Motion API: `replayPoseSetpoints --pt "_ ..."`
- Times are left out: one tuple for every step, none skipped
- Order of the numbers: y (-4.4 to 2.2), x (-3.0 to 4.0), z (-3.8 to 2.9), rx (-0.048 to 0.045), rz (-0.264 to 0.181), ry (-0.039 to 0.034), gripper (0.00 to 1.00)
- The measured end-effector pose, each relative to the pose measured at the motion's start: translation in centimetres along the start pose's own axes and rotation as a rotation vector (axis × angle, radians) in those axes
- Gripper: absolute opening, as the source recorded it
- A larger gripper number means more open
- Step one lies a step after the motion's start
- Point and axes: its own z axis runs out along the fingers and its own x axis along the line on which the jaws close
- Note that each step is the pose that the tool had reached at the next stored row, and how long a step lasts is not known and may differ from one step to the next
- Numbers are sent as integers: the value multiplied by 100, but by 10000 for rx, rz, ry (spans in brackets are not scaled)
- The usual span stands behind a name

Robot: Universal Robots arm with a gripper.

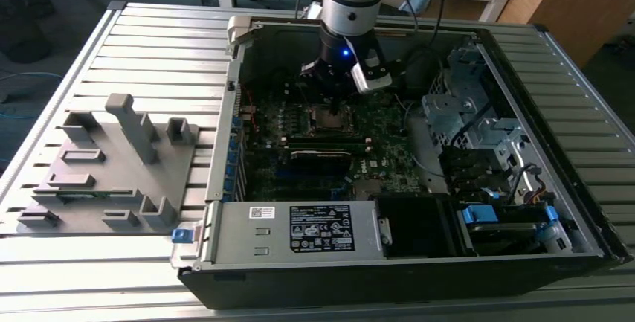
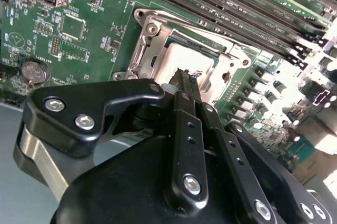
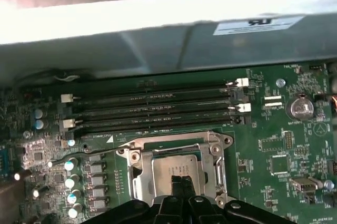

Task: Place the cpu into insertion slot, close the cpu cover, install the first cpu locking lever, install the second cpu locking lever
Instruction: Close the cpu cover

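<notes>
The cpu (image 2: 176,58) (image 3: 168,168) lies flat in the insertion slot (image 1: 328,119) on the green motherboard (image 1: 382,166), its dull silver top showing. The cpu cover (image 2: 143,50) (image 3: 138,174), a silver frame, lies around the chip. A thin metal lever rod (image 3: 89,154) runs out from the socket's corner over the board. My gripper (image 2: 187,76) (image 3: 181,183) (image 1: 332,102) hangs directly over the chip, its black fingers pressed together with nothing between them, tips at or just above the chip's top.
Long black memory slots (image 3: 152,110) run beside the socket, with the case wall (image 3: 158,39) beyond. A power supply (image 1: 297,229) and a drive cage (image 1: 466,114) crowd the open case. A grey fixture plate (image 1: 100,166) stands at the exterior view's left.
</notes>
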Motion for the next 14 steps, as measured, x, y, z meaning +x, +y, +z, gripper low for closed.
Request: replayPoseSetpoints --pt "0 0 3 1 -93 -2 11" --pt "-1 1 3 3 -159 -5 11" --pt "-1 2 3 4 -173 -7 11" --pt "-1 2 4 4 -174 -8 11" --pt "-1 4 7 0 -174 -12 11" --pt "-1 4 10 -2 -194 -14 11" --pt "-1 4 11 1 -271 -14 11" --pt "-1 4 13 0 -387 -15 11" --pt "-1 4 14 0 -486 -15 11" --pt "-1 5 14 1 -522 -16 11" --pt "-1 6 14 1 -525 -18 11" --pt "-3 23 15 -2 -537 -28 11" --pt "-3 31 15 -1 -537 -29 11" --pt "-3 31 15 -2 -537 -29 11"
